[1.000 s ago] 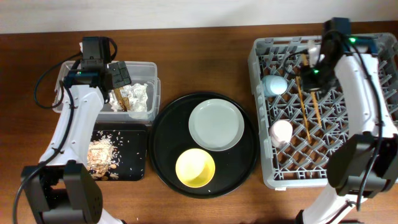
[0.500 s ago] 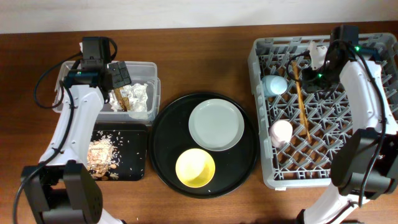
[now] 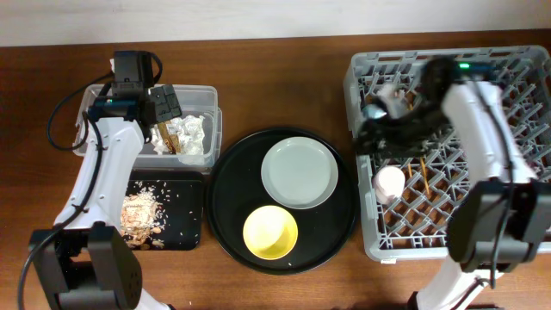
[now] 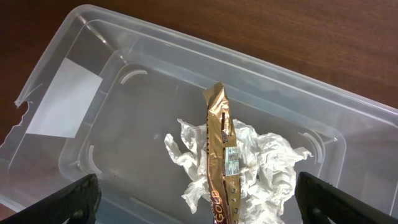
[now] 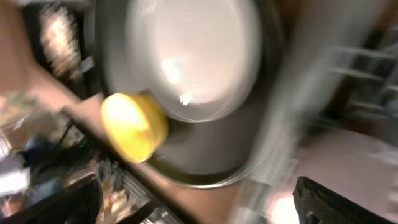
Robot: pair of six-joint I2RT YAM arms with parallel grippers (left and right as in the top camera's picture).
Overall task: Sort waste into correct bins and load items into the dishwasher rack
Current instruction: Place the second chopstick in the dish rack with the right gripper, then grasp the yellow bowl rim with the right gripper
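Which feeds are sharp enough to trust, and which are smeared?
Left wrist: sharp, wrapper and napkins crisp in the clear tub. Right wrist: heavily smeared; only yellow bowl and plate readable. Overhead: sharp except the blurred right arm over the rack.

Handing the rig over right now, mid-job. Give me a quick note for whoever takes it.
Left gripper: open, empty, over the clear tub.
Right gripper: open, empty, blurred, over the left side of the dishwasher rack.
Done: wrapper and napkins in the tub; food scraps in the black tray; pink cup and chopsticks in the rack.
To do: pale plate and yellow bowl, both on the round black tray, go into the rack.
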